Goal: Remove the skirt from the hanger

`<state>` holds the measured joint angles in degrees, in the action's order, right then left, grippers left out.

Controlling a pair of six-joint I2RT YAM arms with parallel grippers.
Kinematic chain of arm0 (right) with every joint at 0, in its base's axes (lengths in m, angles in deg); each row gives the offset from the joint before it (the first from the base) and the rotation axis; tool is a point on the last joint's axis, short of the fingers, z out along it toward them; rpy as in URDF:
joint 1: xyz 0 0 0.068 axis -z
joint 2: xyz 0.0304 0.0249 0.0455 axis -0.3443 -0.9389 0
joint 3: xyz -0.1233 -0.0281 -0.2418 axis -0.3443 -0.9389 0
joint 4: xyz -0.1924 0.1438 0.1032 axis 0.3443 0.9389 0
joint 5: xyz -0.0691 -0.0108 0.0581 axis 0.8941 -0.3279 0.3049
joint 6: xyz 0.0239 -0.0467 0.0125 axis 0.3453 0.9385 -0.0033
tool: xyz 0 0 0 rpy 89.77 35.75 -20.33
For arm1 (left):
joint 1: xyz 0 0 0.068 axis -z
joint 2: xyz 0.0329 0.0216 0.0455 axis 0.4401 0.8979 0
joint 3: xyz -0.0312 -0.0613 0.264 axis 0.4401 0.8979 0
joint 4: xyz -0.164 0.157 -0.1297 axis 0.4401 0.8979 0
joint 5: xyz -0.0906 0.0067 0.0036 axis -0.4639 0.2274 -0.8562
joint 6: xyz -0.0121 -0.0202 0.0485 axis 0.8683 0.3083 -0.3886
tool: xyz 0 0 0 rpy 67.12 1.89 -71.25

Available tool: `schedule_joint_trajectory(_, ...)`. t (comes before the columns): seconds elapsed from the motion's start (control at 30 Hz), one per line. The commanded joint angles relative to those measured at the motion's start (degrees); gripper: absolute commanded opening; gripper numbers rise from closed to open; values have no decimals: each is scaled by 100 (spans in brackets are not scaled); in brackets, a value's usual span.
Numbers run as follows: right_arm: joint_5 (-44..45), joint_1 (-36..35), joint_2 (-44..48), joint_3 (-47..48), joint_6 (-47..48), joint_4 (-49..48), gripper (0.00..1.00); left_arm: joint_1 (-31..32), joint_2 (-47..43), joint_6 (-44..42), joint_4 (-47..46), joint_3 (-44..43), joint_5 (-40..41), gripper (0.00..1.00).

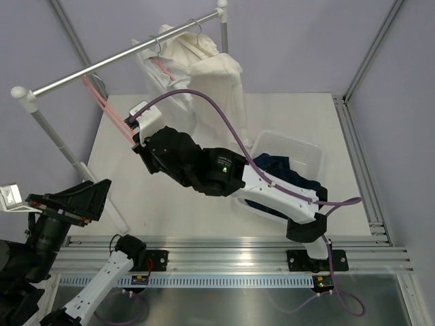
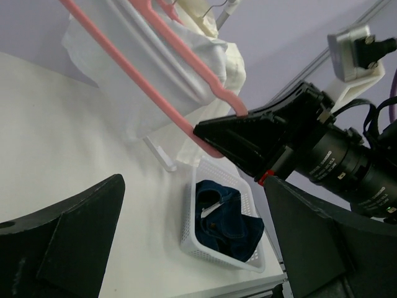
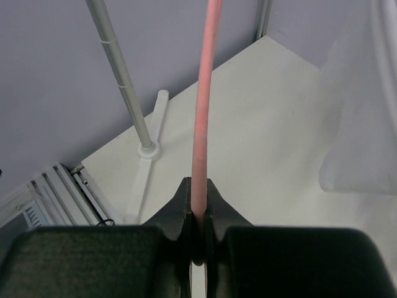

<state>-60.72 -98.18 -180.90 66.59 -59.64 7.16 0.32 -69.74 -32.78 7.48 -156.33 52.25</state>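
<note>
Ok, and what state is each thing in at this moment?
pink plastic hanger: bare, gripped at one end.
right pincer: shut on the hanger.
left pincer: open, holding nothing.
white mesh basket: upright, with cloth inside.
dark blue garment: crumpled in the basket.
white garments: hanging from the metal rail.

The hanger (image 1: 107,109) (image 2: 133,74) (image 3: 208,93) is pink plastic, thin-barred and bare. It runs diagonally from the metal rail (image 1: 102,66) down to the right gripper (image 1: 134,132) (image 3: 197,214), whose fingers are clamped on one bar. Whether its hook sits on the rail cannot be determined. The skirt (image 1: 275,164) (image 2: 226,226) is dark blue and lies crumpled inside the white basket (image 1: 302,144) (image 2: 189,217) on the table, well apart from the hanger.
</note>
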Motion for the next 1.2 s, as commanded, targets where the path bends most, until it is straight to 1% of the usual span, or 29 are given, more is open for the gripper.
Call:
schedule_joint_trajectory(0.0,-279,192,-274,711,473,-687,0,11,-157,39,39,102,154,99)
schedule_joint_trajectory(0.07,-455,280,-423,836,490,-748,0,11,-184,21,162,93,207,99)
schedule_joint_trajectory(0.17,-728,421,-468,670,761,-1282,0,11,-210,47,215,119,198,99)
schedule_joint_trajectory(0.23,-895,552,-599,661,719,-1389,0,11,-254,65,233,102,181,99)
schedule_joint_trajectory(0.3,-1079,623,-731,844,666,-1416,0,11,-263,65,250,76,180,99)
schedule_joint_trajectory(0.47,-1247,711,-1127,1144,701,-1574,0,2,-272,47,400,-74,251,99)
schedule_joint_trajectory(0.53,-1422,764,-1250,1241,631,-1574,0,11,-263,30,461,-144,251,99)
schedule_joint_trajectory(0.6,-1580,834,-1294,1267,359,-1618,0,11,-263,21,496,-179,277,99)
schedule_joint_trajectory(0.73,-1686,843,-1382,1267,279,-1522,0,11,-245,3,523,-223,304,99)
schedule_joint_trajectory(0.93,-1721,861,-1417,1223,191,-1363,0,2,-219,73,400,-22,128,99)
schedule_joint_trajectory(0.97,-1765,852,-1417,1223,183,-1311,4,11,-210,82,374,-4,110,99)
schedule_joint_trajectory(1.0,-1783,852,-1417,1215,165,-1293,16,2,-210,91,356,14,93,99)
schedule_joint_trajectory(1.07,-1792,861,-1365,1215,156,-1197,45,2,-210,109,330,40,66,99)
schedule_joint_trajectory(1.1,-1740,852,-1321,1189,156,-1170,63,2,-202,109,329,40,58,99)
schedule_joint_trajectory(1.17,-1591,852,-1084,1005,156,-1205,77,11,-184,100,329,49,31,99)
